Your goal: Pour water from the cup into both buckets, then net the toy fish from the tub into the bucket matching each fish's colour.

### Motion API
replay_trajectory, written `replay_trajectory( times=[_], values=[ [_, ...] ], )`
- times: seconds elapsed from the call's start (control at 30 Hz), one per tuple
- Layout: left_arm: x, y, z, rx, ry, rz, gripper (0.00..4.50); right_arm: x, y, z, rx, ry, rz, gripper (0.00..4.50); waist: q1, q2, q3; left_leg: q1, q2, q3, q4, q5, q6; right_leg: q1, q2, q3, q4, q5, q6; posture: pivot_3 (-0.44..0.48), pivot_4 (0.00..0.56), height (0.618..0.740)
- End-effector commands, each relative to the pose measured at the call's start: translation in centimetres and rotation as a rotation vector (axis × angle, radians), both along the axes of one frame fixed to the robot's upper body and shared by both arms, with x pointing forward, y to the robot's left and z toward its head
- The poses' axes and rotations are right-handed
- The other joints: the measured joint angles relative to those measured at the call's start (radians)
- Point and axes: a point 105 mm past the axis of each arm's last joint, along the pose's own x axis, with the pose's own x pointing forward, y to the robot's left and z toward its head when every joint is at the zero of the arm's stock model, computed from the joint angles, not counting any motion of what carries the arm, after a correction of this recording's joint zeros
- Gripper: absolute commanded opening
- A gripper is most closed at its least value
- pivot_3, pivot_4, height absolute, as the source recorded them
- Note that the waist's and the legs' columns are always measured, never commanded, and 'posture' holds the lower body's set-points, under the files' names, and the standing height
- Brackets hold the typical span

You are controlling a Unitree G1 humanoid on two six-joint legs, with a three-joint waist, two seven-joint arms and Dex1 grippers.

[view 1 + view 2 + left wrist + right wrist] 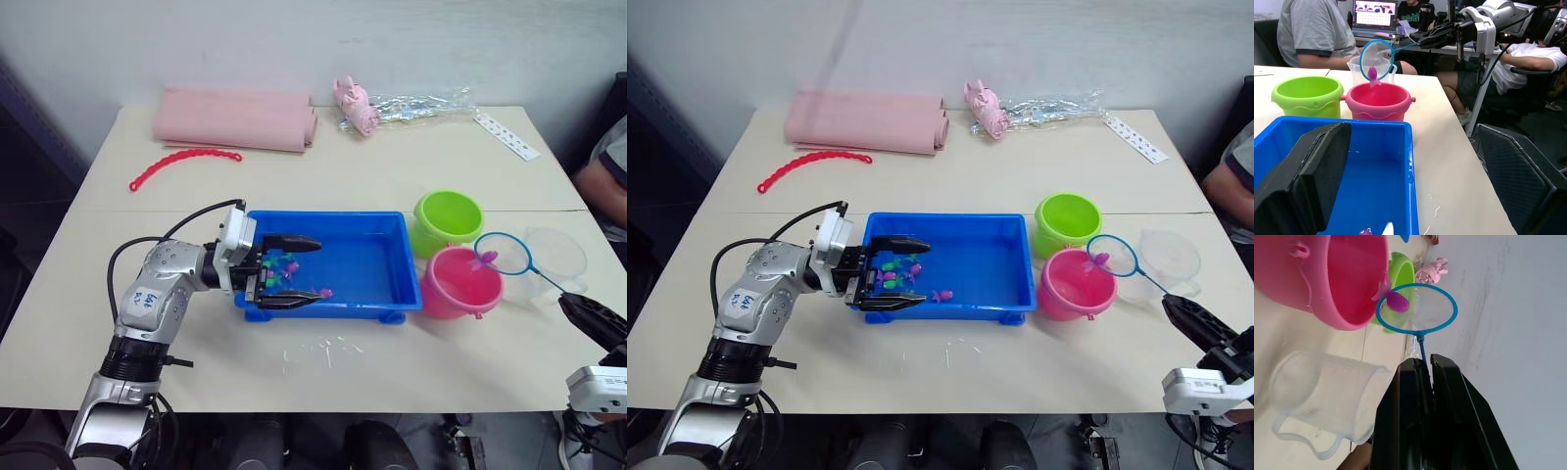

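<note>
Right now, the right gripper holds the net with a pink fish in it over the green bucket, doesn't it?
Not quite: the net with the pink fish, held by the right gripper, hangs at the pink bucket, not the green bucket, as the left eye view shows.

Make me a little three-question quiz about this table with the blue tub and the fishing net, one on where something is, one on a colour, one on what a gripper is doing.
1. Where is the net's hoop?
A. Above the pink bucket's rim
B. Inside the tub
C. On the red bead chain

2. What colour is the fish in the net?
A. Green
B. Pink
C. Yellow

3. How is the left gripper?
A. Shut on the cup
B. Open, around the tub's near-left corner
C. Shut on the net

Answers:
1 A, the net hangs at the edge of the pink bucket.
2 B, the fish is pink-magenta.
3 B, the left gripper has its fingers spread, one over the tub, one outside its front wall.
</note>
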Motion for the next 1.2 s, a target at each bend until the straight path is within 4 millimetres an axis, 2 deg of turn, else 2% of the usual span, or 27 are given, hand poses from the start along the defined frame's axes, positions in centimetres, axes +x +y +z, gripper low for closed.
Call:
replay_trajectory(
  times=[0.03,0.1,0.23,0.33,0.43,0.53,0.63,0.73,0.87,0.97,1.07,1.2],
  values=[
    [0.1,0.2,0.5,-0.006,-0.024,0.001,4.49,0.1,-0.2,-0.2,0.007,-0.024,-0.03,0.0,0.003,0.0,0.0,0.0,0.0,0.0,0.0,0.0,0.0,0.0,0.0,0.0,0.0,0.0,0.0,0.0,0.15,0.74],
    [0.1,0.2,0.5,-0.007,-0.025,0.004,4.49,0.2,-0.1,-0.2,0.026,-0.033,-0.038,0.0,0.002,0.0,0.0,0.0,0.0,0.0,0.0,0.0,0.0,0.0,0.0,0.0,0.0,0.0,0.0,0.0,0.15,0.74],
    [0.0,0.3,0.4,-0.006,-0.023,0.007,4.49,-0.4,1.5,-1.0,0.025,-0.005,0.029,0.0,0.002,0.001,-0.001,0.0,0.0,0.0,0.0,0.0,0.0,0.0,0.0,0.0,0.0,0.0,0.0,0.0,0.15,0.74],
    [0.0,0.3,0.4,-0.006,-0.021,0.011,4.49,-0.6,0.5,-1.0,0.041,-0.014,-0.022,0.0,0.002,0.001,-0.001,0.0,0.0,0.0,0.0,0.0,0.0,0.0,0.0,0.0,0.0,0.0,0.0,0.0,0.15,0.74],
    [0.0,0.3,0.3,-0.003,-0.021,0.012,4.49,-0.9,1.6,-1.5,0.061,0.01,0.014,0.0,0.002,0.001,-0.001,0.0,0.0,0.0,0.0,0.0,0.0,0.0,0.0,0.001,0.0,0.0,0.0,0.0,0.15,0.74],
    [0.1,0.3,0.4,-0.003,-0.022,0.017,4.49,-0.5,0.8,-0.9,0.055,-0.028,-0.041,0.0,0.001,0.002,-0.001,0.0,0.0,0.0,0.0,0.0,0.0,0.0,0.0,0.001,0.001,0.0,0.0,0.0,0.15,0.74],
    [0.1,0.3,0.3,0.0,-0.023,0.021,4.49,-0.5,2.4,-1.5,0.042,-0.001,0.022,0.0,0.0,0.002,-0.001,0.0,0.0,0.0,0.0,0.0,0.0,0.0,0.0,0.001,0.001,0.0,0.0,0.0,0.15,0.74],
    [0.1,0.2,0.3,-0.005,-0.021,0.023,4.49,-0.3,0.4,-0.9,0.027,-0.037,-0.063,0.0,0.002,0.002,-0.001,0.0,0.0,0.0,0.0,0.001,0.0,-0.001,0.0,0.001,0.001,0.0,0.0,0.0,0.15,0.74],
    [0.1,0.1,0.1,-0.006,-0.02,0.023,4.49,-0.8,2.2,-1.9,0.045,0.006,0.003,0.0,0.002,0.002,-0.001,0.0,0.0,0.0,0.0,0.001,0.0,0.0,0.0,0.001,0.001,0.0,0.0,0.0,0.15,0.74],
    [0.2,0.2,0.1,-0.012,-0.026,0.032,4.49,-0.3,1.1,-1.0,0.046,-0.051,-0.058,0.0,0.001,0.002,-0.001,0.0,0.0,0.0,0.0,0.001,0.0,-0.001,0.0,0.002,0.002,0.0,0.0,0.0,0.15,0.74],
    [0.1,0.4,0.1,-0.012,-0.027,0.032,4.49,-0.3,1.0,-0.8,0.118,-0.05,-0.072,0.0,0.0,0.002,-0.001,0.0,0.0,0.0,0.0,0.001,0.0,-0.001,0.0,0.002,0.002,0.0,0.0,0.0,0.15,0.74],
    [0.1,1.5,0.8,-0.038,-0.026,0.036,4.49,-0.2,1.4,0.5,0.382,0.004,-0.022,0.0,0.001,0.002,-0.001,0.0,0.0,0.0,-0.001,0.001,0.0,-0.001,0.0,0.001,0.002,0.0,0.0,0.0,0.15,0.74]
  ],
)
